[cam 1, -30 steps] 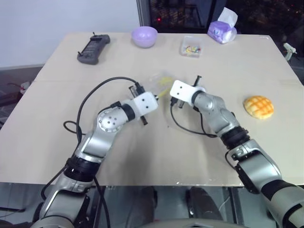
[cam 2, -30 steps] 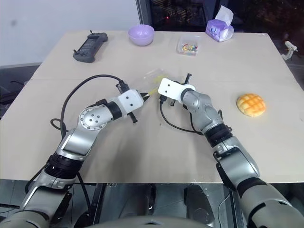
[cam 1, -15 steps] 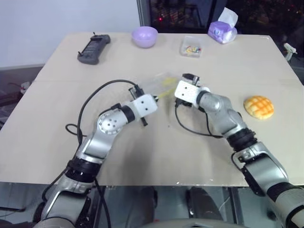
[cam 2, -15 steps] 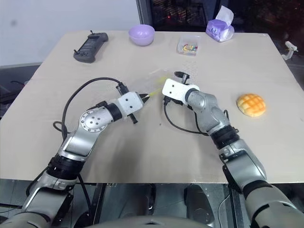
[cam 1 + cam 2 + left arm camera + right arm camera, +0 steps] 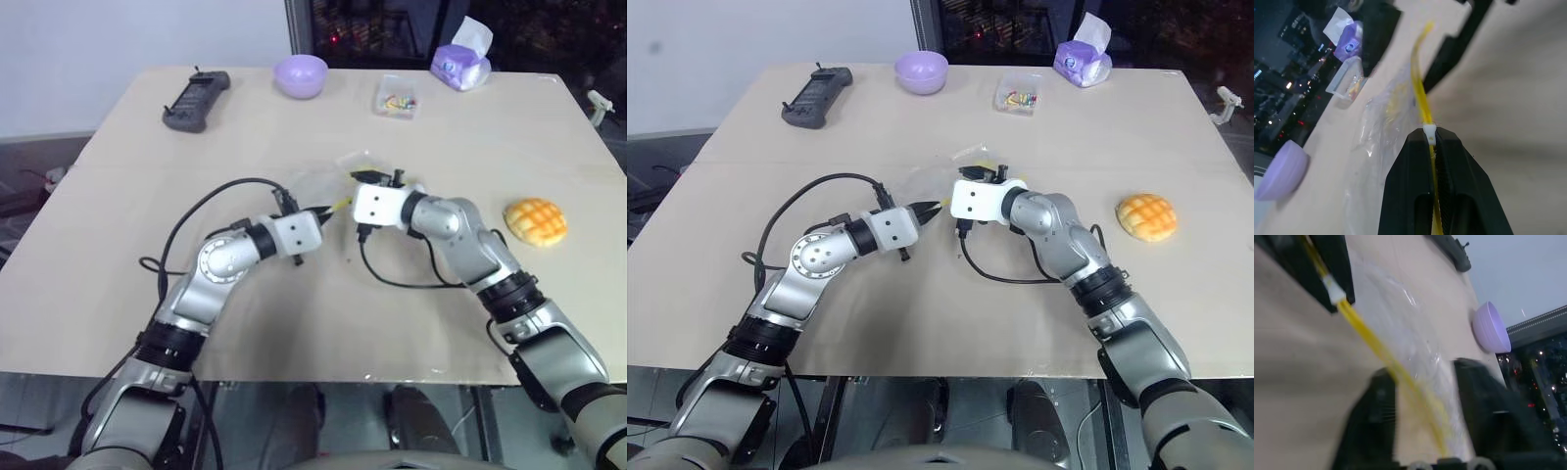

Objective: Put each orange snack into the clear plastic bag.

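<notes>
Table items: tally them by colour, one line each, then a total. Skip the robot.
Orange: 1, the orange snack
Purple: 2, the bowl and the tissue pack
Black: 1, the handheld controller
Clear: 2, the clear plastic bag and the small box of colourful bits
Total: 6

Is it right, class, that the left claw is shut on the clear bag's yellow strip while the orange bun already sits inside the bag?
Not quite. The left claw is indeed shut on the clear bag's yellow strip, but the left eye view shows the orange bun out on the table, to the right of the bag.
</notes>
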